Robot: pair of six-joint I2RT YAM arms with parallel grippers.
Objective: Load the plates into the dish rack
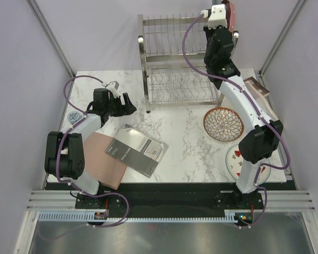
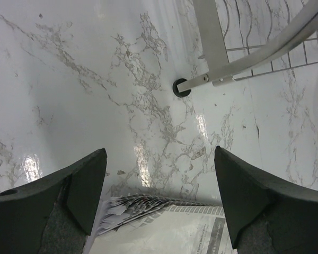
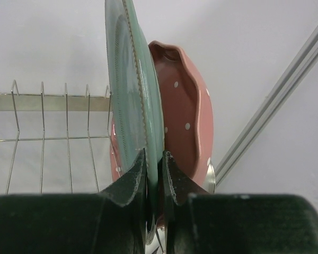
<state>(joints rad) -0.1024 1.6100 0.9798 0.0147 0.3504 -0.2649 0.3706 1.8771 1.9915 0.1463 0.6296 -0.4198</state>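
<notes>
The grey-green plate stands on edge in the top tier of the dish rack, right beside the pink dotted plate, whose rim shows at the rack's far right end. My right gripper straddles the green plate's rim, its jaws closed on it. The petal-pattern plate and the strawberry plate lie flat on the table to the right. My left gripper hovers open over the marble, left of the rack, holding nothing.
A dark grey booklet lies front centre, its edge under the left gripper. A brown board lies at the front left. The rack's leg and foot stand just ahead of the left fingers. A brown object sits by the right wall.
</notes>
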